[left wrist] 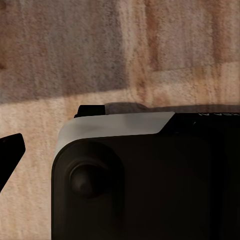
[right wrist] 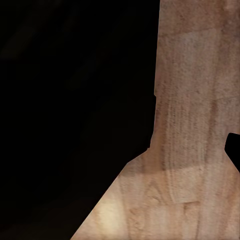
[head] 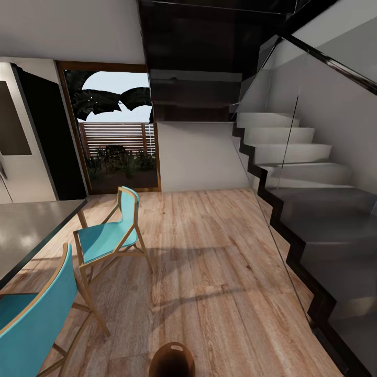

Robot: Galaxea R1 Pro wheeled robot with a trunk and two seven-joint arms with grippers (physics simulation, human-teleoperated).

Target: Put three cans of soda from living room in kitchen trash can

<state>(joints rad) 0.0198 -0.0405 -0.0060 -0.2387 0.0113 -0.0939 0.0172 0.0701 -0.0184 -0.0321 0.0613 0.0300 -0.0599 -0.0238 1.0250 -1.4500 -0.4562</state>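
Note:
The tash can point(head: 172, 361), a round brown bin with a slot handle near its rim, stands on the light wood floor at the very bottom centre of the head view, partly cut off by the frame edge. The cans of soda are out of view. In the left wrist view a dark fingertip point(left wrist: 11, 150) pokes in at the edge, beside a black and white part of the robot's body point(left wrist: 135, 170) over the floor. In the right wrist view a small dark fingertip point(right wrist: 233, 150) shows at the edge, next to a large black shape.
A stainless-steel fridge point(head: 21, 141) stands far left. A grey table point(head: 26, 230) with two turquoise chairs point(head: 107, 235) fills the near left. A glass-railed staircase point(head: 309, 209) runs along the right. A wood-framed glass door point(head: 118, 136) lies ahead across open wood floor point(head: 209, 262).

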